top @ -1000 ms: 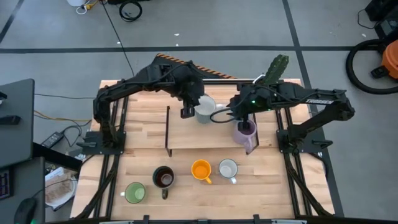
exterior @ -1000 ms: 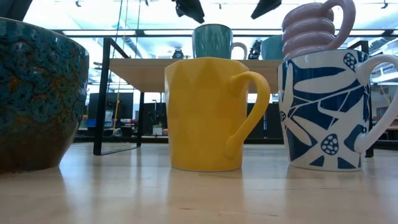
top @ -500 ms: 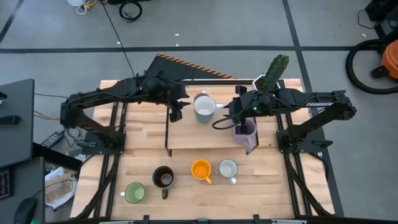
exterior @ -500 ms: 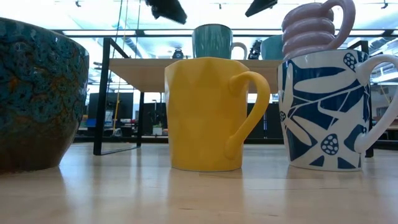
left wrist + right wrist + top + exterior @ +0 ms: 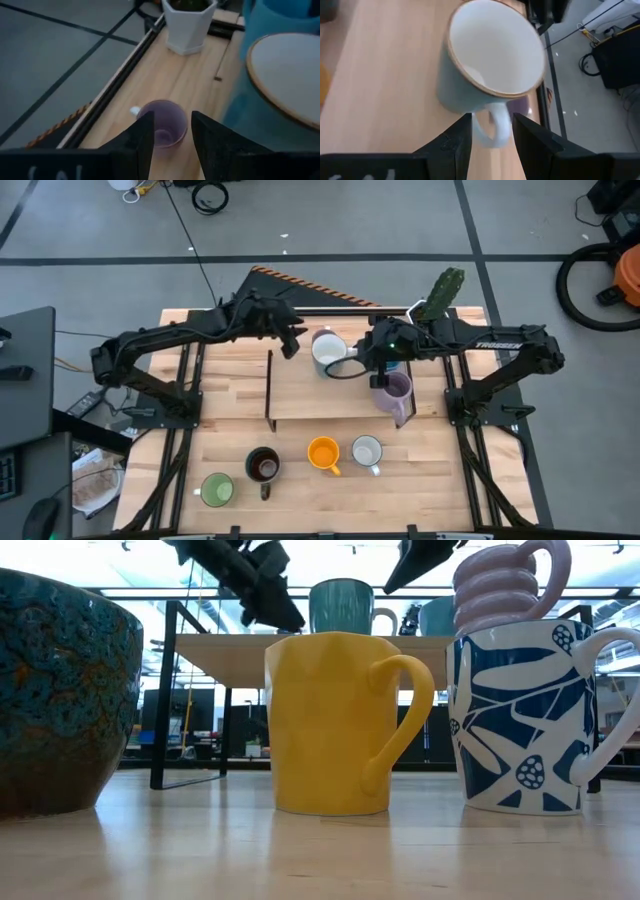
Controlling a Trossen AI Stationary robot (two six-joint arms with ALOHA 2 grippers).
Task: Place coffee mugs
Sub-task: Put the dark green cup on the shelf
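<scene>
1. High view shows you the left gripper (image 5: 291, 345) over the raised shelf (image 5: 300, 395), just beside the teal mug (image 5: 328, 352), fingers parted and empty.
2. Your right gripper (image 5: 372, 367) hovers between that mug and the lavender mug (image 5: 395, 392), fingers also parted, gripping nothing.
3. Orange mug (image 5: 323, 452), white mug (image 5: 366, 451), dark mug (image 5: 262, 466) and green mug (image 5: 217, 489) stand on the table's front.

Left gripper (image 5: 291, 345) jaws parted, right gripper (image 5: 366, 366) — likewise.

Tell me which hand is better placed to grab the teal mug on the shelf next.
The right hand: its open fingers already frame the teal mug's handle. The left hand, also open, hangs beside the mug, facing a purple mug.
</scene>
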